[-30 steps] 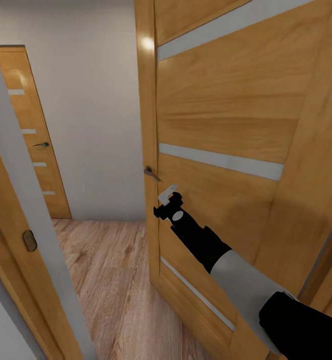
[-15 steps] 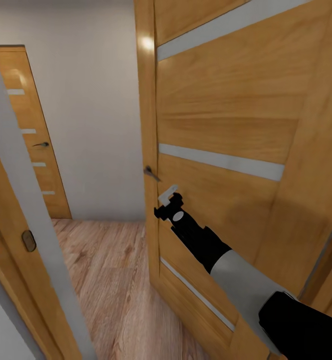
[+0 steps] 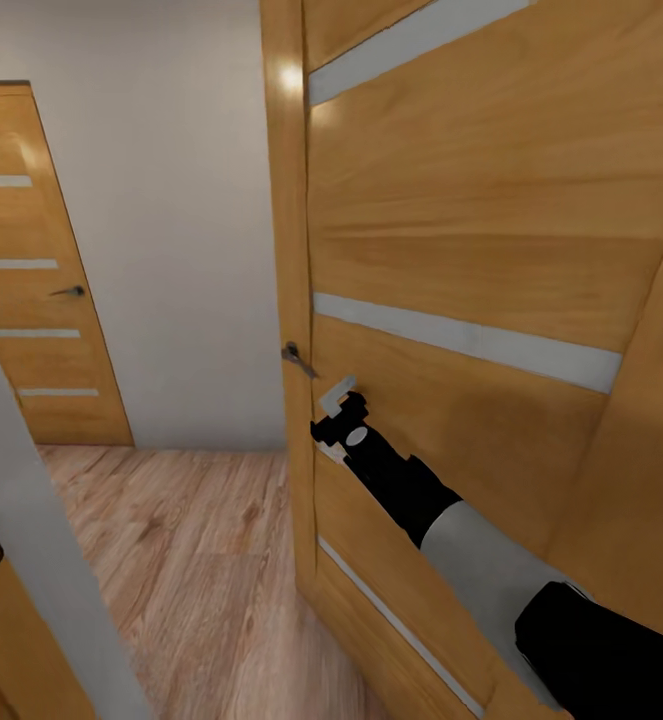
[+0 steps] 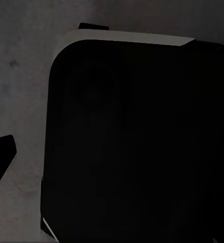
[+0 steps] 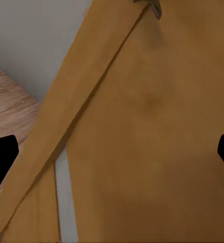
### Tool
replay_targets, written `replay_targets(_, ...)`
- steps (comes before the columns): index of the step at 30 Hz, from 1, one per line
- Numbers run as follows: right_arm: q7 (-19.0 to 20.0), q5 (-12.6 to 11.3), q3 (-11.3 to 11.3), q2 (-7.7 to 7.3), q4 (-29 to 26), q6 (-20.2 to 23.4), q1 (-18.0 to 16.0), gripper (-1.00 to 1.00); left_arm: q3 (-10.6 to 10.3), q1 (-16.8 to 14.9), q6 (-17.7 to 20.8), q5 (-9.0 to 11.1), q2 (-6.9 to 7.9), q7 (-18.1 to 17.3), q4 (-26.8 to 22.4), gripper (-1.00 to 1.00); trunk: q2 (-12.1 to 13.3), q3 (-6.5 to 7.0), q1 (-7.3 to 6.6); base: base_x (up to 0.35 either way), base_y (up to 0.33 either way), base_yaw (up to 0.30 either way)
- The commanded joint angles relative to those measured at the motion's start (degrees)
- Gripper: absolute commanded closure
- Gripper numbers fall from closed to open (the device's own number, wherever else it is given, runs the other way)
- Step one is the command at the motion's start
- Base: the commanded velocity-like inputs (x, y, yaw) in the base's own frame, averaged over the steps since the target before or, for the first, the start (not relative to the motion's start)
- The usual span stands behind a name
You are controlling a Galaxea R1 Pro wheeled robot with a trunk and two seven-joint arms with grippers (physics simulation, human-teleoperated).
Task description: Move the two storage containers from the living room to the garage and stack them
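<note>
The two storage containers are out of view. I face an open orange-brown wooden door (image 3: 471,260) with pale horizontal strips. My right arm reaches forward, and my right gripper (image 3: 336,398) rests against the door's face just below its dark lever handle (image 3: 296,357). In the right wrist view the right gripper (image 5: 112,154) is open, with its dark fingertips (image 5: 0,157) far apart at the picture's two sides and bare door panel between them. In the left wrist view one dark fingertip (image 4: 1,152) lies beside a black rounded body (image 4: 137,142) over grey ground.
Past the door's edge lies a hallway with a light wood-plank floor (image 3: 191,560) and a white wall (image 3: 181,250). A second closed wooden door (image 3: 31,300) stands at the far left. A grey-white door jamb (image 3: 41,560) crosses the near left.
The whole picture has shifted: the camera moved, the near jamb slid left and down, and more of the far door shows. My right gripper stays against the door under the handle.
</note>
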Motion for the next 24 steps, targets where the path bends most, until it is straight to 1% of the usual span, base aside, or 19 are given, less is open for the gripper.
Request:
replay_targets(1, -0.46, 1.57, 0.01, 0.0, 0.07, 0.48, -0.07, -1.0, 0.01, 0.01, -0.13, 0.5, -0.01, -0.02, -0.03, -1.0, -0.01, -0.05, 0.04, 0.316, -0.001, 0.0)
replay_targets(5, -0.57, 1.6, 0.02, 0.0, 1.35, 0.35, -0.07, -1.0, 0.03, 0.01, -0.13, 0.51, 0.01, -0.02, -0.03, -1.0, -0.01, -0.05, 0.04, 0.304, -0.001, 0.0)
replay_targets(8, -0.68, 1.64, 0.02, 0.0, 2.43, 0.32, -0.07, -1.0, 0.08, 0.01, -0.13, 0.51, 0.0, -0.03, -0.03, -1.0, -0.01, -0.05, 0.04, 0.164, 0.0, 0.0)
replay_targets(20, -0.8, 1.66, 0.02, 0.0, 3.48, 0.37, -0.07, -1.0, 0.1, 0.01, -0.13, 0.51, 0.03, -0.08, -0.03, -1.0, -0.01, -0.05, 0.04, 0.021, 0.0, 0.0)
replay_targets(24, -0.86, 1.91, 0.01, 0.0, 6.2, 0.27, -0.07, -1.0, 0.1, 0.01, -0.13, 0.51, -0.01, -0.07, -0.03, -1.0, -0.01, -0.05, 0.04, 0.0, 0.0, 0.0)
